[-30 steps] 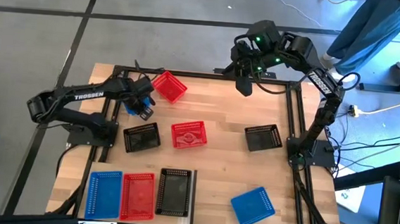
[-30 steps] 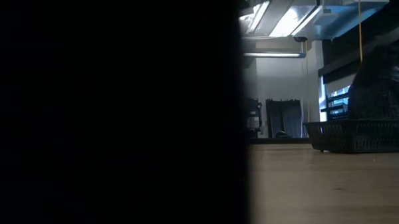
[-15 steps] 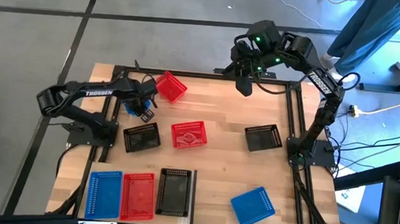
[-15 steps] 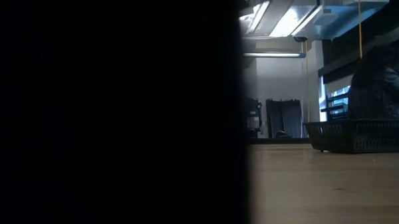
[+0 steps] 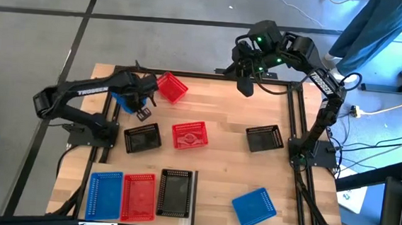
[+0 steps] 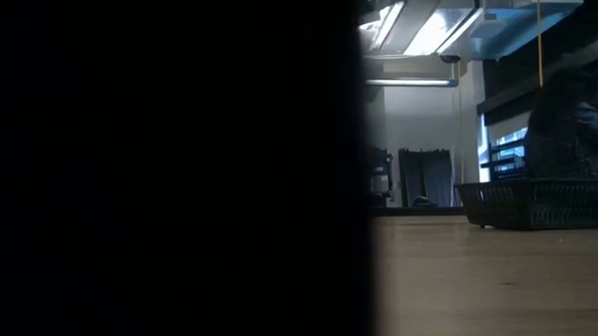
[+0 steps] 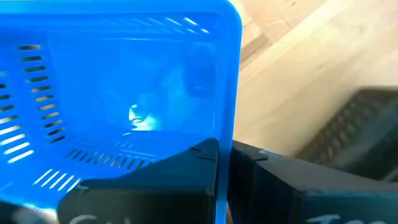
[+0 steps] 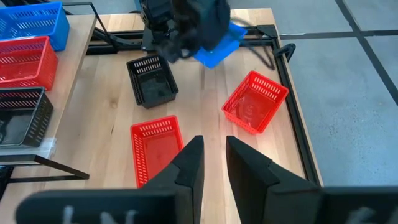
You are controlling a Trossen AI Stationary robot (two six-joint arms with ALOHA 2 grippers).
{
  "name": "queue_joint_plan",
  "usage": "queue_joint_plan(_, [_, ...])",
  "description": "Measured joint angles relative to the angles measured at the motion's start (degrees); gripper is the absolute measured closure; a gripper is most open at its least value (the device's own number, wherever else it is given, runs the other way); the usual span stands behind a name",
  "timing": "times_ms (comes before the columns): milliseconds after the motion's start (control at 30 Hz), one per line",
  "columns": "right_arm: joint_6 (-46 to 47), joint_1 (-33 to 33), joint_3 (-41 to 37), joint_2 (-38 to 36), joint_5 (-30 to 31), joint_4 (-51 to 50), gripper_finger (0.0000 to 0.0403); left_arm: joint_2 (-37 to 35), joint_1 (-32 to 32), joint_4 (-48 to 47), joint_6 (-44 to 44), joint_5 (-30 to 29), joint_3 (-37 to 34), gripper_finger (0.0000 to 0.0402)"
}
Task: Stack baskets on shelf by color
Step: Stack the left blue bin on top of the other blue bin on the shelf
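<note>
**Left arm clamps blue basket at far-left corner**

Wooden tabletop (image 5: 218, 170) under two dark arms, baskets scattered, grey floor around. Left to right: the shelf (image 5: 193, 201) at the near-left edge carries a blue basket on shelf (image 5: 104, 194), red basket on shelf (image 5: 138, 196) and black basket on shelf (image 5: 175, 193) side by side. Left gripper (image 5: 139, 102) sits near the far-left corner, fingers (image 7: 186, 168) pinched shut on the wall of a held blue basket (image 7: 112, 93). Just beside it, a tilted red basket (image 5: 171, 87). Nearer, a black basket (image 5: 142, 137), then a centre red basket (image 5: 189, 135). Right of centre: another black basket (image 5: 265, 138) and a loose blue basket (image 5: 255, 206) near the front edge. Right gripper (image 8: 210, 163) hovers above the far edge, fingers apart, holding nothing. Low view is half blocked by something dark.
</note>
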Motion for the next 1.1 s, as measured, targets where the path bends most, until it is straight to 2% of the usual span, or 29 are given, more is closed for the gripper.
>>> queue_joint_plan(233, [-4.02, -0.01, 0.00, 0.00, -0.72, -0.61, 0.0334, -2.70, -9.19, -15.91, 1.24, -1.87, 18.15, 0.0401])
queue_joint_plan(400, [-8.84, -0.02, 0.02, 0.00, -8.96, -1.72, 0.0334, -2.56, -19.12, -25.14, 1.89, -1.38, 28.88, 0.0401])
queue_joint_plan(567, [-11.01, 0.09, 0.02, 0.00, -15.76, -1.79, 0.0334, -2.49, -28.71, -24.82, 0.79, 4.64, 36.59, 0.0401])
queue_joint_plan(833, [-11.55, 1.15, 0.04, 0.00, -16.57, -1.77, 0.0334, -2.45, -44.17, -24.97, -9.14, 11.16, 42.96, 0.0401])
queue_joint_plan(967, [-12.26, 3.30, 0.04, 0.02, -16.56, -1.34, 0.0334, -2.47, -51.86, -24.97, -12.70, 9.15, 44.96, 0.0401])
queue_joint_plan(1100, [-12.04, 6.63, 0.04, 0.02, -16.55, 0.15, 0.0334, -1.74, -55.84, -25.02, -12.79, 6.31, 45.11, 0.0401])
